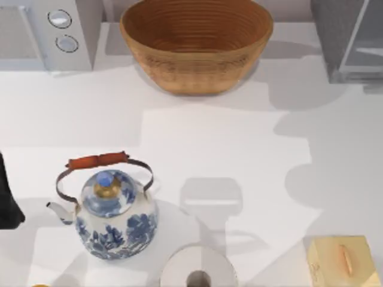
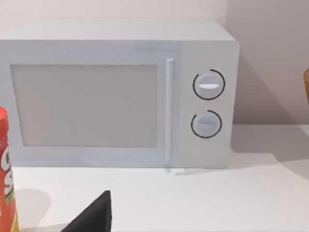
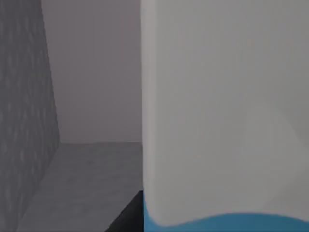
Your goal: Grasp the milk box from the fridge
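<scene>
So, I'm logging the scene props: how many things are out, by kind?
Appliances: 2 (microwave, fridge)
Boxes: 2 (tissue box, milk box)
Basket: 1
Kettle: 1
Paper roll: 1
Orange can: 1
Total: 8

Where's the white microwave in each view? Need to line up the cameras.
Top view: microwave in the top left corner, two knobs visible.
Left wrist view: microwave straight ahead, door and both knobs facing the camera.
Right wrist view: looks into the grey fridge, with the milk box close up.
Shared landmark: woven basket beside the microwave; its edge shows in the left wrist view.
</scene>
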You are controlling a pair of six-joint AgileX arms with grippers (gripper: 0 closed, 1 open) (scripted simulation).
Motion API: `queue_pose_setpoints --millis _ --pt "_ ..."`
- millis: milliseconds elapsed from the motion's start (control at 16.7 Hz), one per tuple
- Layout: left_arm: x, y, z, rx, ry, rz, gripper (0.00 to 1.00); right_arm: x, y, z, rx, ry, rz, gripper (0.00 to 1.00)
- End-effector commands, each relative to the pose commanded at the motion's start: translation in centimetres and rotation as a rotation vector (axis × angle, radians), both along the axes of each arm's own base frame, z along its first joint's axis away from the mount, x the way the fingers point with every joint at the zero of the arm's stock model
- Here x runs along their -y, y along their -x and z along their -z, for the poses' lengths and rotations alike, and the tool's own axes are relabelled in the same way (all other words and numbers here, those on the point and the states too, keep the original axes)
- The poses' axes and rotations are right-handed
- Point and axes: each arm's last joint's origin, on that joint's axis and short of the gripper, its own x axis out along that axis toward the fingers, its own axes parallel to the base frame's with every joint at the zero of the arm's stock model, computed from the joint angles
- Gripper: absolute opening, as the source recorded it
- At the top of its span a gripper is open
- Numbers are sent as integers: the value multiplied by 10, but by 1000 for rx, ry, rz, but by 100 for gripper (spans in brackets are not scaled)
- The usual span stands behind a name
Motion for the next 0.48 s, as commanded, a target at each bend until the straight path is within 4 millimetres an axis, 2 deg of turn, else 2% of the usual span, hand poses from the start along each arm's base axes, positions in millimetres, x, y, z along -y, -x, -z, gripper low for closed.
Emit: queue_pose_setpoints --millis 180,480 --pt "0 0 0 0 0 0 100 0 16 -3 17 4 0 0" --pt "0 0 0 0 0 0 100 -2 15 -2 12 0 -5 0"
